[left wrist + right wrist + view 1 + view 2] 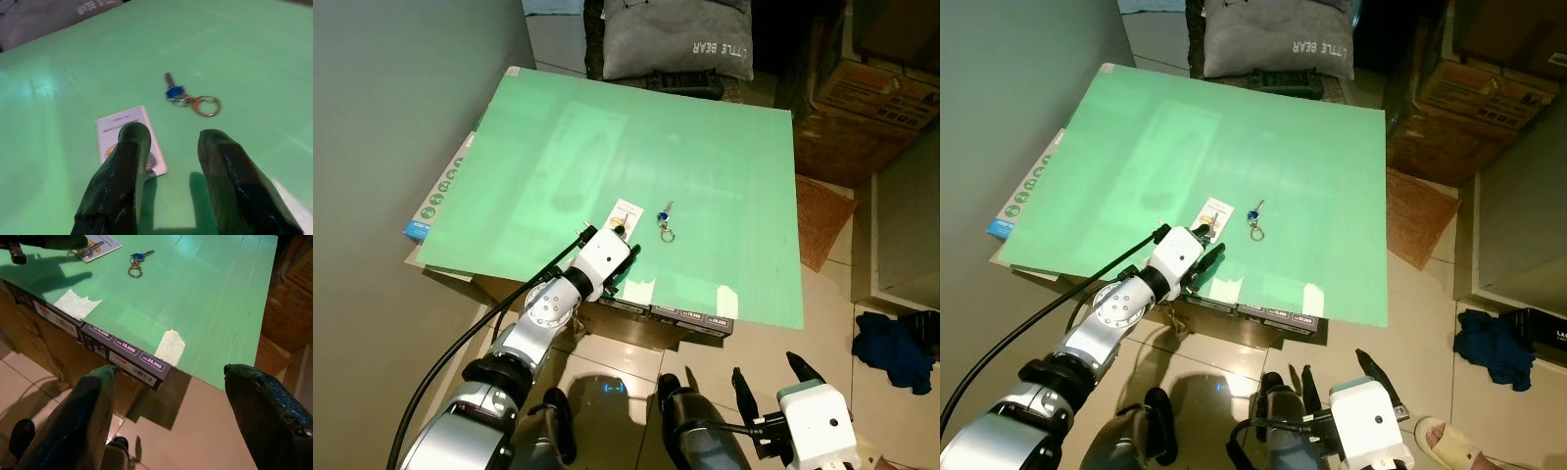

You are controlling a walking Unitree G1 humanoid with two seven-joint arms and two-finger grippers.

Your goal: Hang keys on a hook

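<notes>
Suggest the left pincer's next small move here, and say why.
Probably ease the left pincer toward the key: it is open, low over the white card, and the key with its ring lies just beyond on the green board, untouched.

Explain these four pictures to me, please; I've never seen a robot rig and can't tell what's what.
It's a humanoid robot with two silver arms. Two pictures come from its head camera, looking down; two from cameras on its wrists, looking along the black fingers. Before it lies a green board. On it rest a blue-headed key on a ring and a white card that carries a hook. The left gripper hangs open over the card, holding nothing. The right gripper is off the board, open and empty too.
</notes>
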